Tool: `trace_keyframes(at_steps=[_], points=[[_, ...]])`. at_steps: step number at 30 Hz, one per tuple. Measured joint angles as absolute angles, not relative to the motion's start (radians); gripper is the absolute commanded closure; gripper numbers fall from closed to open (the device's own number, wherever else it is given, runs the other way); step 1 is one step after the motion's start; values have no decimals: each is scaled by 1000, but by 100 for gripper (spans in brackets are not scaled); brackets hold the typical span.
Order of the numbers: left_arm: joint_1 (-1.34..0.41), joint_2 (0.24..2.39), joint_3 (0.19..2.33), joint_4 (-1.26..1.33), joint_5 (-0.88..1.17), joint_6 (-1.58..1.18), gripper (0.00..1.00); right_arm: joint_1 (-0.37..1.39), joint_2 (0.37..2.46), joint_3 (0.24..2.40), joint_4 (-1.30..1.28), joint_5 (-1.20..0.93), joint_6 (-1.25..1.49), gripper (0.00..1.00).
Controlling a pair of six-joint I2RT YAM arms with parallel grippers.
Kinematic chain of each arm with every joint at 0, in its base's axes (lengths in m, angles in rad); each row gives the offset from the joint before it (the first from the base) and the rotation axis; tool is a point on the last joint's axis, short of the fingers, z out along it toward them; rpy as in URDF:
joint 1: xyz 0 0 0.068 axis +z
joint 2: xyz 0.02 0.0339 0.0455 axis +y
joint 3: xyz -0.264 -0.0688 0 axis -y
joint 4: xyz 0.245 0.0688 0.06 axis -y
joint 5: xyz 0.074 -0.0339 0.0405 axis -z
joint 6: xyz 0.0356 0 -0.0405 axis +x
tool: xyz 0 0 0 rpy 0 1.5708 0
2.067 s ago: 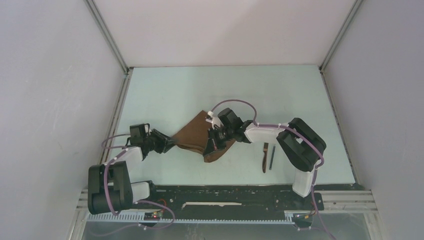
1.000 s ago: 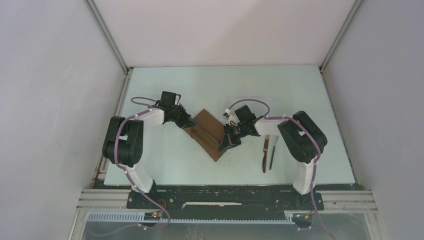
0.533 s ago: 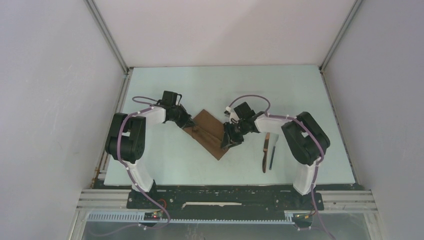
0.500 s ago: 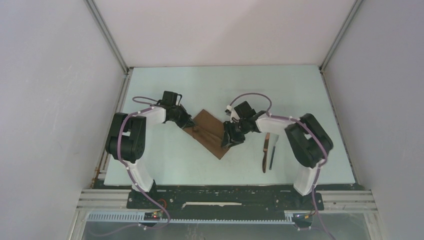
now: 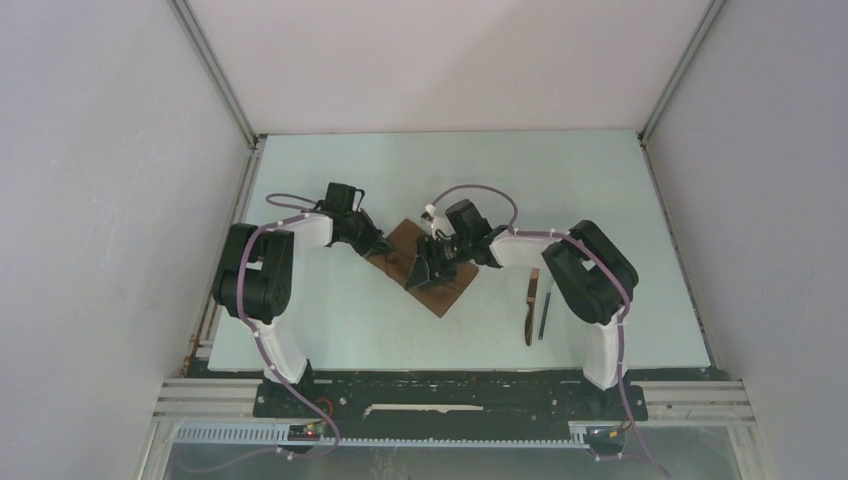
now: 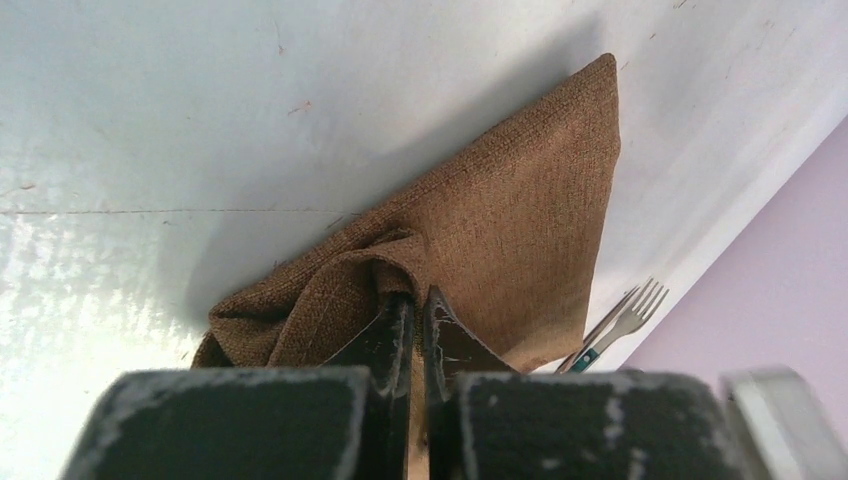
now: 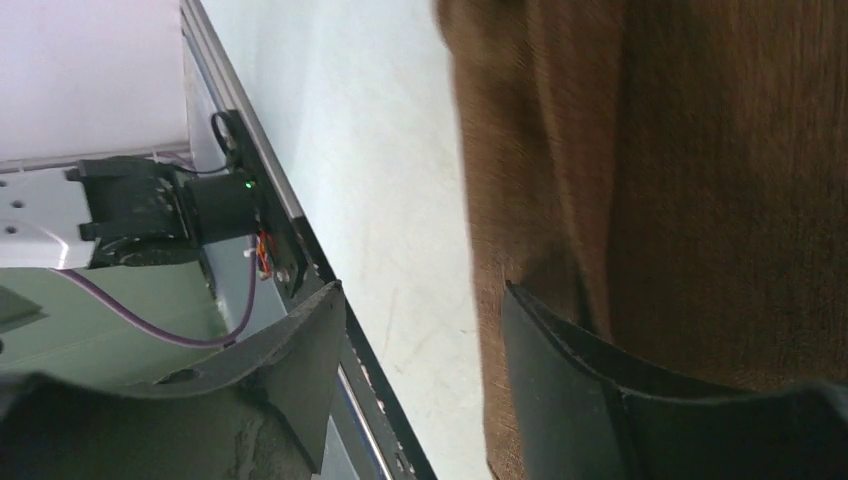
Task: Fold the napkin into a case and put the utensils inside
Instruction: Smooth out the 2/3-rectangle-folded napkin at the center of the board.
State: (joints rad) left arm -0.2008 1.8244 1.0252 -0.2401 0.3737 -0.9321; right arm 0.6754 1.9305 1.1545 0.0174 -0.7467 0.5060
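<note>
The brown napkin (image 5: 432, 262) lies folded into a rough rectangle at mid-table, with a bunched fold at its left corner. My left gripper (image 5: 380, 252) is shut on that fold, and the cloth is pinched between its tips (image 6: 412, 302). My right gripper (image 5: 422, 270) hovers open over the napkin's near edge. One of its fingers (image 7: 560, 370) is over the cloth (image 7: 680, 170) and the other (image 7: 300, 350) over bare table. The utensils lie to the right: a wooden-handled knife (image 5: 529, 312) and a thin dark piece (image 5: 543, 318). A fork (image 6: 628, 318) shows past the napkin. No case is in view.
The pale table (image 5: 400, 170) is walled on three sides. A black rail (image 5: 450, 385) carrying both arm bases runs along the near edge. The utensils lie close to my right arm's elbow (image 5: 590, 270).
My right gripper has opened, let go of the napkin and swung left over the cloth. The left gripper has moved right and toward the far side, still pinching the left corner.
</note>
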Motion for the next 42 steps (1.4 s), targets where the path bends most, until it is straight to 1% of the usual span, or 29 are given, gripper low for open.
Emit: trace_keyframes(at_steps=[2, 5, 7, 8, 10, 13, 14, 15, 16, 18, 20, 22, 26, 34, 39, 42], points=[[-201, 1824, 1025, -240, 377, -924, 82, 670, 1980, 1137, 29, -772, 526, 36], [-201, 1824, 1030, -244, 381, -900, 58, 658, 1994, 1105, 47, -798, 541, 36], [-201, 1816, 1036, -245, 389, -881, 46, 649, 1994, 1093, 74, -810, 547, 36], [-200, 1803, 1037, -247, 391, -868, 43, 644, 1994, 1083, 93, -815, 552, 36], [-200, 1757, 1034, -248, 396, -844, 41, 635, 1994, 1063, 123, -819, 562, 36], [-200, 1647, 989, -178, 417, -829, 37, 630, 1994, 1046, 146, -824, 576, 36], [-200, 1607, 958, -133, 431, -830, 37, 630, 1994, 1046, 151, -825, 580, 36], [-199, 1571, 921, -80, 447, -833, 41, 630, 1994, 1046, 157, -825, 583, 36], [-199, 1549, 887, -34, 458, -839, 47, 630, 1994, 1046, 162, -825, 586, 37], [-198, 1534, 810, 71, 485, -865, 67, 630, 1994, 1046, 170, -825, 592, 36], [-196, 1564, 762, 137, 506, -885, 82, 630, 1994, 1046, 183, -825, 599, 36], [-190, 1633, 746, 205, 524, -911, 87, 634, 1994, 1046, 192, -824, 606, 36], [-165, 1731, 744, 291, 537, -938, 91, 648, 1994, 1048, 191, -820, 607, 35], [-134, 1833, 748, 395, 548, -969, 99, 686, 1994, 1103, 171, -817, 606, 32], [-130, 1888, 779, 402, 566, -995, 100, 714, 2010, 1204, 148, -822, 605, 30], [-126, 1903, 799, 398, 575, -1003, 100, 728, 2074, 1317, 146, -832, 604, 31]])
